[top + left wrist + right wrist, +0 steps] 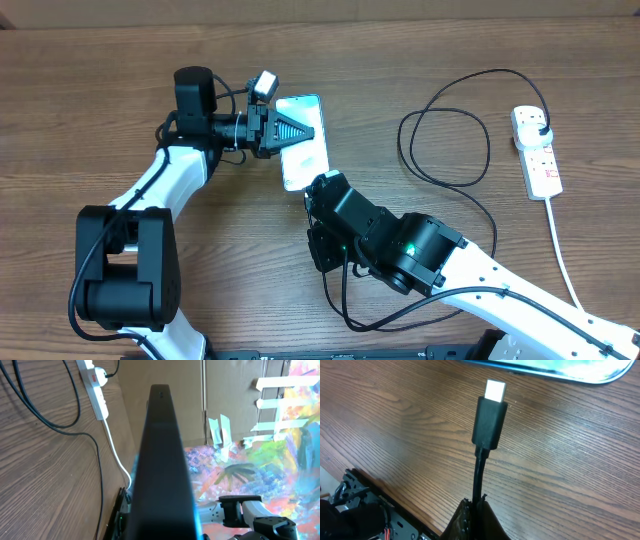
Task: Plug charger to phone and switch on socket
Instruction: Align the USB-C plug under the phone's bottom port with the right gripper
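Two arms work over a wood-grain table (500, 50). The left gripper (297, 131) is clenched on the phone (308, 160), with one dark triangular finger across the lit pale-blue screen. The phone is held above mid-table, long axis running away from the robot, screen up to the overhead camera. The left wrist view shows only its dark edge (162, 460), head-on.

The right gripper (316, 188) is just at the phone's near short edge and grasps the charger cable (445, 140) a little behind its tip. In the right wrist view the cable comes up from between the closed fingers (475, 520) to the USB-C connector (490, 417). Its bright metal end points at the phone's edge (560, 370), close but apart, not inserted.

The rest of the cable runs in loose loops across the table's right side to a white plug (541, 126), which is seated in the far outlet of the power strip (540, 165). The white strip lies near the right edge, well apart from the phone, and its thick white cord (562, 245) trails toward the robot. The left wrist view shows the strip (97, 395) with a reddish switch. Cannot tell whether it is on or off.
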Robot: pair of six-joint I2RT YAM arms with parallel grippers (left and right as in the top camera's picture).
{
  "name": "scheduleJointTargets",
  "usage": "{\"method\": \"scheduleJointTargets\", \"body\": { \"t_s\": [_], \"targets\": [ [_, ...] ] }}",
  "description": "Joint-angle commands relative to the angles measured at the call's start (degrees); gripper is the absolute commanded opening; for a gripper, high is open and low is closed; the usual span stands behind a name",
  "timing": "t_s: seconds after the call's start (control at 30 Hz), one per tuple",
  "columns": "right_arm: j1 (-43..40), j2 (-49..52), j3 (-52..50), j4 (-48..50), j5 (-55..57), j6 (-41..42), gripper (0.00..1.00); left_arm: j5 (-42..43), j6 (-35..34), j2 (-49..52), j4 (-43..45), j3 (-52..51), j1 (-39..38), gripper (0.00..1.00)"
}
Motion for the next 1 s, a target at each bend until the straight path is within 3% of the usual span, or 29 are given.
{"method": "scheduleJointTargets", "body": {
  "t_s": [0.0,0.97],
  "targets": [
    [-0.81,0.11,0.46,0.44,0.68,-0.83,0.04,2.32,1.36,0.09,0.09,1.01,-0.39,0.04],
    [-1.18,2.27,0.46,0.7,0.48,-0.81,0.04,2.29,1.33,0.09,0.09,1.01,-0.39,0.04]
  ]
}}
